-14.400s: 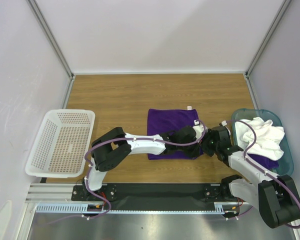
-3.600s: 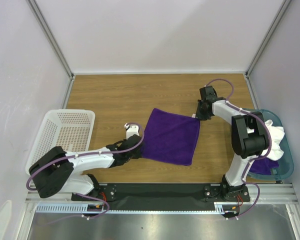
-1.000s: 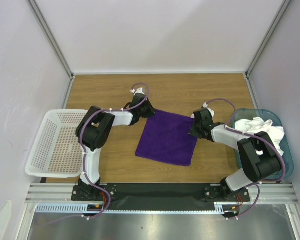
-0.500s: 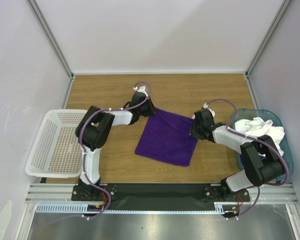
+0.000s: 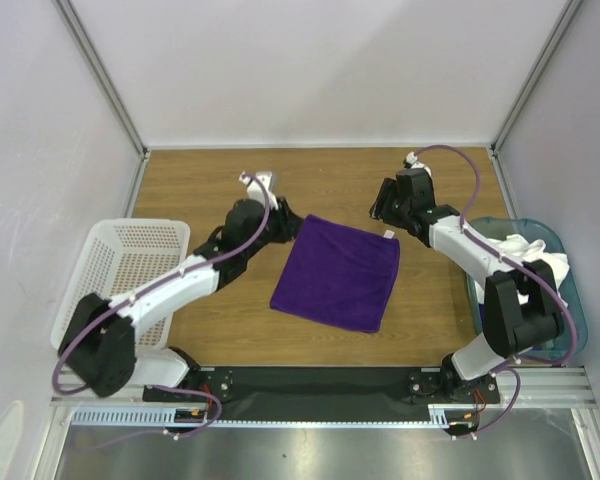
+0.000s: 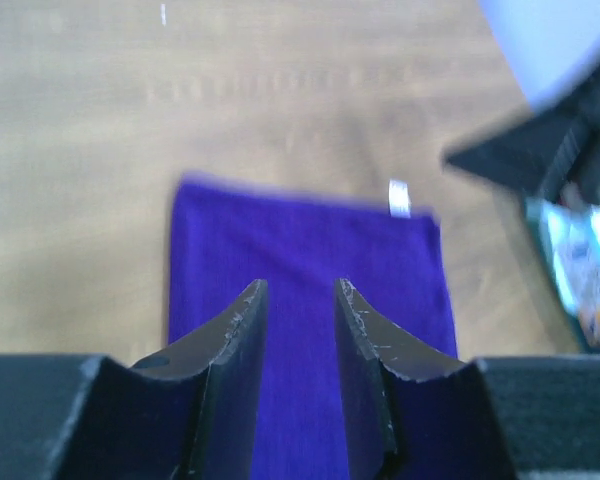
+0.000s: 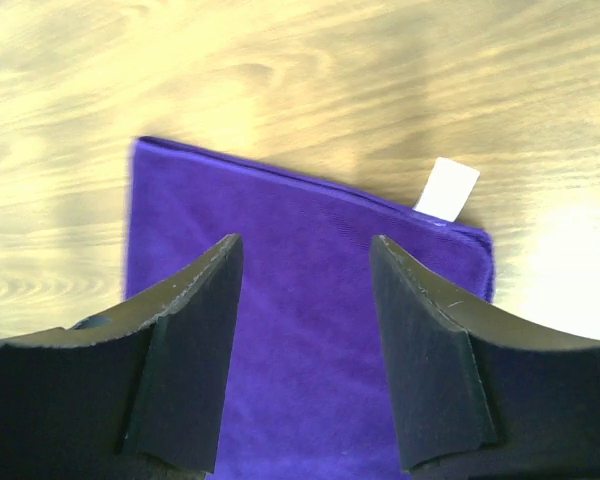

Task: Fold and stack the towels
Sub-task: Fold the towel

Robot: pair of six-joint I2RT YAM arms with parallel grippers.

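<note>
One deep-purple towel [image 5: 338,272] lies flat on the wooden table, its white tag [image 5: 388,235] at the far right corner. My left gripper [image 5: 285,228] hovers by the towel's far left corner, open and empty. In the left wrist view the left gripper [image 6: 295,292] has the purple towel [image 6: 300,235] showing between its fingers. My right gripper [image 5: 381,211] hangs just beyond the far right corner, open with nothing held. In the right wrist view the right gripper [image 7: 305,245] is above the purple towel [image 7: 305,330] and the tag [image 7: 447,189]. The white towel [image 5: 528,265] is bunched in the bin.
The teal bin [image 5: 572,300] stands at the right edge of the table. A white perforated basket [image 5: 120,285] stands at the left edge. Bare wood lies beyond the towel up to the back wall. Light side walls close in both sides.
Both grippers have opened and let go of the towel's far corners. The right gripper has moved away toward the back; the left arm has swung round and drawn back. The towel lies flat.
</note>
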